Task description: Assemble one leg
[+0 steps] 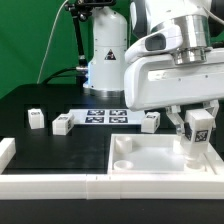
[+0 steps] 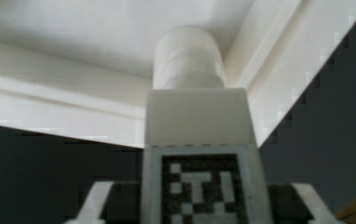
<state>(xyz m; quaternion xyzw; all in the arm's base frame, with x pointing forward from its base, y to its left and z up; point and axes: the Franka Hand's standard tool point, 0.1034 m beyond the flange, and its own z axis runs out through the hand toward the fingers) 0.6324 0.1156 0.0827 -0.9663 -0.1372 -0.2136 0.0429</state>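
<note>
The leg (image 1: 198, 133) stands upright over a corner of the flat white tabletop (image 1: 150, 160), clamped at its sides by the partly closed end effector (image 1: 197, 120). Its round stub reaches into the corner. I cannot tell whether it is seated, so screwing it home and letting go probably remain. It is matte white plastic with a square body and a black-and-white tag. Three more legs (image 1: 62, 124) lie beyond the tabletop on the black table (image 1: 60, 150).

the leg (image 2: 196, 130) shows its tagged face, its round tip close to a corner of the white tabletop (image 2: 68, 40).
</note>
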